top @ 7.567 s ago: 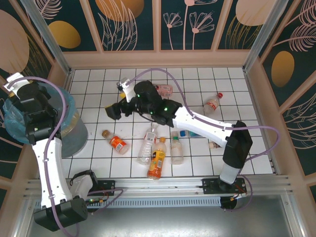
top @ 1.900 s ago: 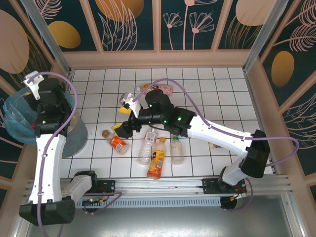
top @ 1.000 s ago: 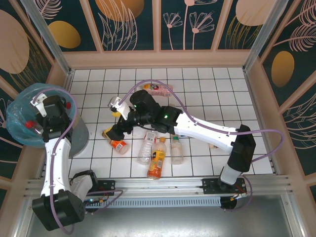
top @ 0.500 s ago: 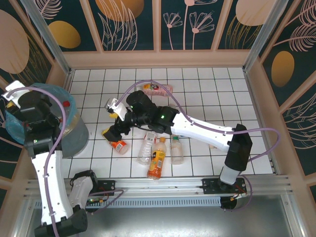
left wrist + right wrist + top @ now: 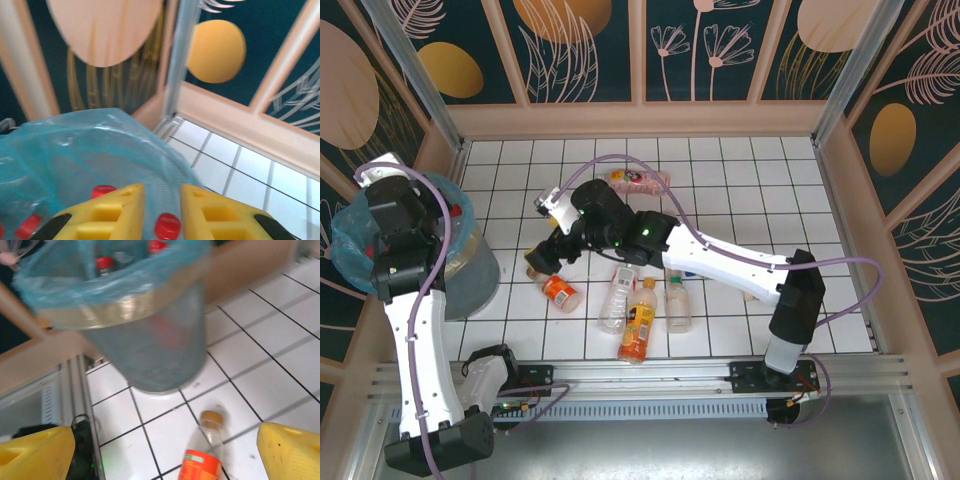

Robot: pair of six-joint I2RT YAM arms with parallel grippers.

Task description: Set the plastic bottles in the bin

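The bin (image 5: 470,262) stands at the left, lined with a light-blue bag (image 5: 75,150). Red bottle caps (image 5: 167,226) lie inside it. My left gripper (image 5: 162,210) hangs over the bag, its yellow fingers (image 5: 115,210) slightly apart with nothing between them. My right gripper (image 5: 165,455) is wide open, high over the tiles just right of the bin (image 5: 150,340). An orange-labelled bottle (image 5: 200,465) with a tan cap lies well below its fingers, untouched. In the top view that bottle (image 5: 560,292) lies beside the right gripper (image 5: 542,255). Three more bottles (image 5: 638,320) lie mid-floor, and a pink-labelled one (image 5: 638,180) lies further back.
Wooden walls and a metal post (image 5: 177,60) close in behind the bin. The aluminium rail (image 5: 650,375) runs along the near edge. A small bottle (image 5: 752,293) lies partly under the right arm (image 5: 720,258).
My left arm has shifted about above the bin. My right gripper has come a little closer to the orange-labelled bottle, staying wide open.
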